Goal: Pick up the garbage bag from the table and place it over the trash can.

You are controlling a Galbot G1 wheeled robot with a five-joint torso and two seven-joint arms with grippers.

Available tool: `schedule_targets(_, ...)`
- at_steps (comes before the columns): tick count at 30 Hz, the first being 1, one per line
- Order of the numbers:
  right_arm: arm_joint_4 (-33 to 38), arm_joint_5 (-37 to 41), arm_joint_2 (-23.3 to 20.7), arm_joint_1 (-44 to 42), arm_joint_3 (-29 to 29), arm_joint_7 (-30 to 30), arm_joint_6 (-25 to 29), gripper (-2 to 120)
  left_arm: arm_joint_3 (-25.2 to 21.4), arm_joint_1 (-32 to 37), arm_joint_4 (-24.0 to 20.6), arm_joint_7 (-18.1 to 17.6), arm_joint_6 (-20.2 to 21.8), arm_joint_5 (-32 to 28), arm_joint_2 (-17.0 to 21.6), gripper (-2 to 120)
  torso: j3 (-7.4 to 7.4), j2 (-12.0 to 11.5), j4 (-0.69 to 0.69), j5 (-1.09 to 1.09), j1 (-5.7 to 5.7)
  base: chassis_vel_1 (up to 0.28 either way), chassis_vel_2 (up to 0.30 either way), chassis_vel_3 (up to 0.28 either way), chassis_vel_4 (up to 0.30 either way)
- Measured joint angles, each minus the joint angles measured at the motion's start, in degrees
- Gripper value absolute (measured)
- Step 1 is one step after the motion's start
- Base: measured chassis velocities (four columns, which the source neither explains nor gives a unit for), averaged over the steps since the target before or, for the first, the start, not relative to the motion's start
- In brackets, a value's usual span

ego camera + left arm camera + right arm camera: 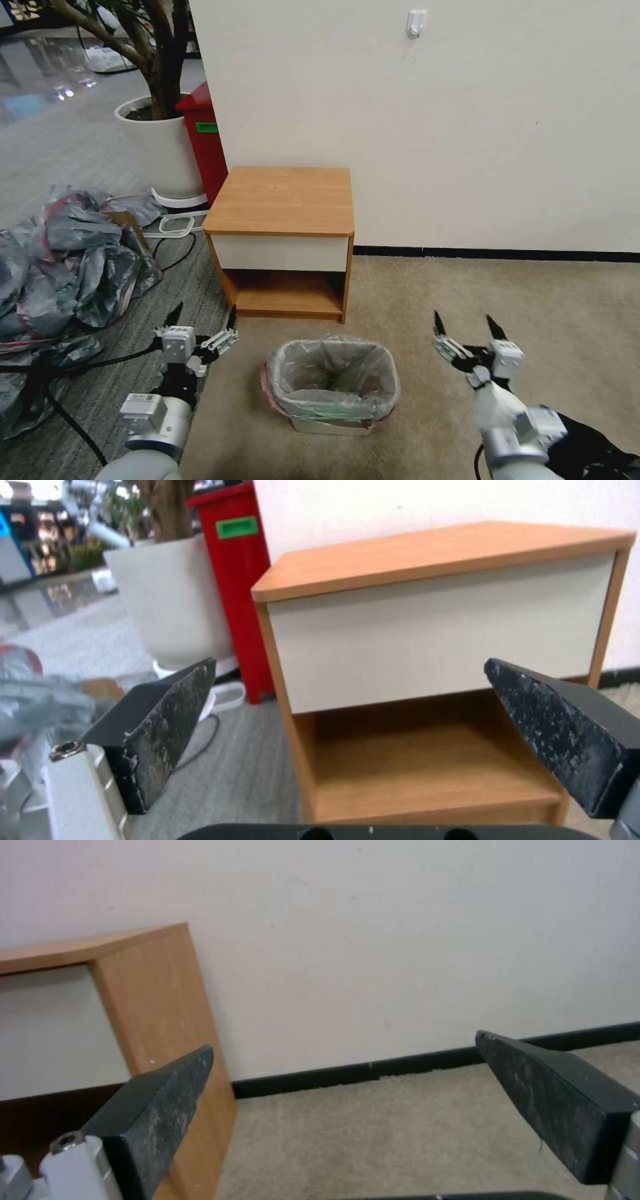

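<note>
Garbage bag (331, 377) lines trash can (333, 424), grey plastic draped over rim, pink-red band showing at left edge. Trash can on beige carpet (533, 320), just in front of table (283, 200); table top bare. Left gripper (203, 320) hovers left of trash can, fingers spread wide, nothing between them. Right gripper (467, 327) hovers right of trash can, fingers spread wide, holding nothing. Heap of grey bags (60, 267) on floor far left. Red bin (203, 143) and white planter (157, 147) behind table, by wall.
</note>
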Motion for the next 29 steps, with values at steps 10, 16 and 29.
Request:
schedule_targets(10, -0.76, 0.72, 0.15, -0.44, 1.16, -1.45, 0.72, 100, 1.86, -0.06, 0.92, -0.46, 3.94, 2.26, -1.43, 100, 0.0, 0.0, 0.0, 0.0, 0.0, 0.0, 0.0, 0.0, 0.0)
schedule_targets(16, -0.76, 0.75, 0.1, -0.37, 1.1, -1.46, 0.56, 100, 1.97, -0.05, 0.92, -0.66, 4.15, 2.25, -1.45, 100, 0.0, 0.0, 0.0, 0.0, 0.0, 0.0, 0.0, 0.0, 0.0)
schedule_targets(29, -0.76, 0.77, 0.05, -0.28, 1.02, -1.46, 0.37, 100, 2.04, -0.08, 0.95, -0.8, 4.22, 2.1, -1.45, 100, 0.0, 0.0, 0.0, 0.0, 0.0, 0.0, 0.0, 0.0, 0.0)
